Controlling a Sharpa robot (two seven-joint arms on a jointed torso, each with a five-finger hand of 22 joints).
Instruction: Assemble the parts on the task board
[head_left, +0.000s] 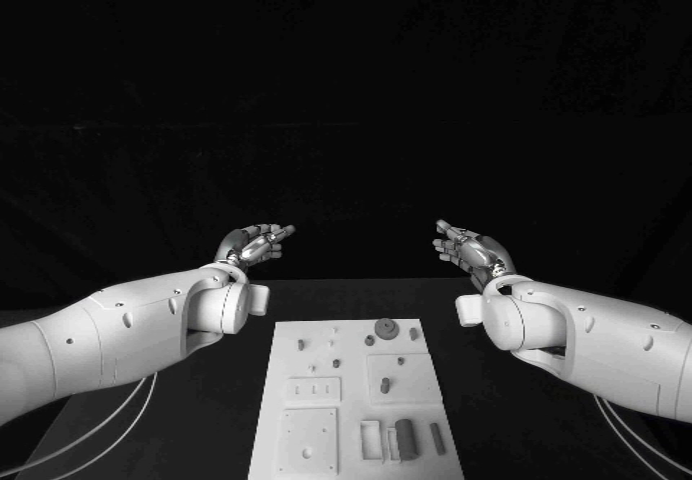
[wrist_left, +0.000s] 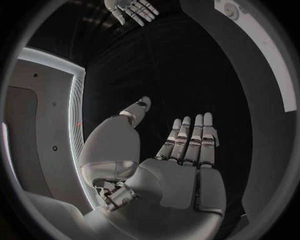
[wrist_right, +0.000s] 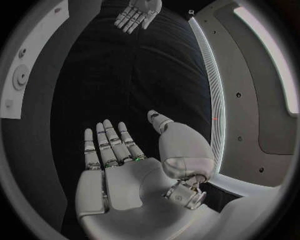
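Observation:
The white task board (head_left: 355, 440) lies on the black table in front of me in the head view. Several small grey parts rest on it: a round disc (head_left: 387, 327) near its far edge and a cylinder and a bar lying flat near its front. My left hand (head_left: 254, 244) is raised well beyond the board's far left, fingers partly open, holding nothing (wrist_left: 187, 150). My right hand (head_left: 470, 247) hangs mirrored at the far right, palm bare and fingers extended (wrist_right: 119, 155). Each wrist view also catches the opposite hand, the right hand (wrist_left: 132, 10) and the left hand (wrist_right: 137, 12), holding nothing.
The black table (head_left: 490, 450) extends on both sides of the board. Pale cables (head_left: 101, 425) trail down beneath my left arm, and others (head_left: 635, 445) beneath my right arm. Behind the hands everything is dark.

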